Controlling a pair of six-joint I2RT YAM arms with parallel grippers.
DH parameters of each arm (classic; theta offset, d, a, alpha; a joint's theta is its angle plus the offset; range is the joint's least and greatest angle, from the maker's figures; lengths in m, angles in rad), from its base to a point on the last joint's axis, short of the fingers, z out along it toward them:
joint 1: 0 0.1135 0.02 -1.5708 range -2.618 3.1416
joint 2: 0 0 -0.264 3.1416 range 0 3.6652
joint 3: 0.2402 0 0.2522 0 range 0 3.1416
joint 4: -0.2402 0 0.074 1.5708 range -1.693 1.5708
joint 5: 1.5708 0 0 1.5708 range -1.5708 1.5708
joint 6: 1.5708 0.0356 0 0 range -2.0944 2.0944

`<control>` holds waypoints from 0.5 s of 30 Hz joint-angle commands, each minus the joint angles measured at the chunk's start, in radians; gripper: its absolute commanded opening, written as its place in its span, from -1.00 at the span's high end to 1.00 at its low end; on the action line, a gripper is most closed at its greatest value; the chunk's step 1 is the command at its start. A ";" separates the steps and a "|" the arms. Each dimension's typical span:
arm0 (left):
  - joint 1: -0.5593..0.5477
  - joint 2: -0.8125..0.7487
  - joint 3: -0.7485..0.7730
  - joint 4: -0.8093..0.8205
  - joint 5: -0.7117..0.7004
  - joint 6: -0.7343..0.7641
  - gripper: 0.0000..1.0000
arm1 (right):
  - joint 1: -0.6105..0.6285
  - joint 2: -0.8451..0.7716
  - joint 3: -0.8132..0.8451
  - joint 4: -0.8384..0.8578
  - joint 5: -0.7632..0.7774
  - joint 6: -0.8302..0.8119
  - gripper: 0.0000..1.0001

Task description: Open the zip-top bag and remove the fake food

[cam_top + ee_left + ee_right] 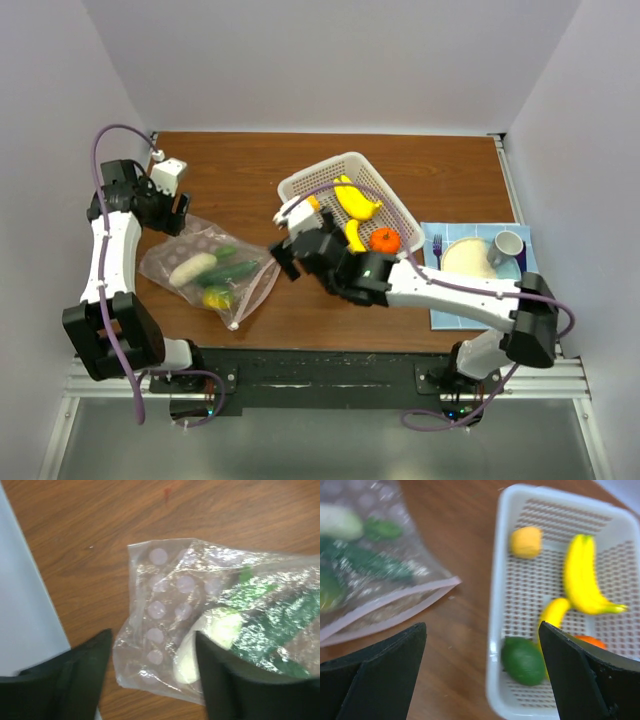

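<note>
Pale, plain walls close in a brown wood-grain table [400,160], seen from above with both arm bases at its near edge. On the left half lies the zip-top bag [205,270], flat on the wood. It is clear, crinkled and roughly square, with pale round dots on its closed end and a pinkish zip band [256,293] along one side. That zipped side faces right and slightly toward the near edge, the band running on a diagonal; whether it is sealed I cannot tell. The fake food [232,270] inside includes a whitish piece, long green ones and a small yellow one. The long pieces lie roughly left to right, pointing at the zip. The left gripper [178,215] hovers over the bag's far-left corner, its jaws apart and holding nothing. The right gripper [288,250] hangs between the bag and the white basket [300,185], its jaws spread wide and empty. The basket, right of centre, holds a banana [357,200], an orange piece [384,239] and, in the right wrist view, a green round one [522,660]. At the far right, a beige plate [465,258], a purple fork [437,250] and a cup [506,247] sit on a blue mat [440,300].
</note>
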 commanded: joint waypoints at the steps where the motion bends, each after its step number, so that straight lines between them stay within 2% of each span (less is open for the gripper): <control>1: 0.009 -0.009 -0.053 -0.068 0.117 0.062 -0.17 | 0.047 0.101 -0.083 0.125 -0.069 0.035 -0.90; 2: 0.009 0.000 -0.079 -0.057 0.119 0.068 -0.05 | 0.049 0.110 -0.092 0.147 -0.107 0.047 -0.81; 3: 0.007 0.002 -0.105 -0.037 0.117 0.072 0.31 | 0.050 0.124 -0.097 0.184 -0.121 0.052 -0.76; 6: 0.004 0.004 -0.216 0.084 0.067 0.080 0.72 | 0.052 0.170 -0.078 0.218 -0.141 0.069 -0.62; 10: -0.005 0.024 -0.274 0.227 -0.028 0.071 0.78 | 0.052 0.219 -0.058 0.277 -0.163 0.073 -0.52; 15: -0.062 0.057 -0.290 0.262 -0.094 0.057 0.83 | 0.052 0.303 -0.019 0.340 -0.203 0.083 -0.51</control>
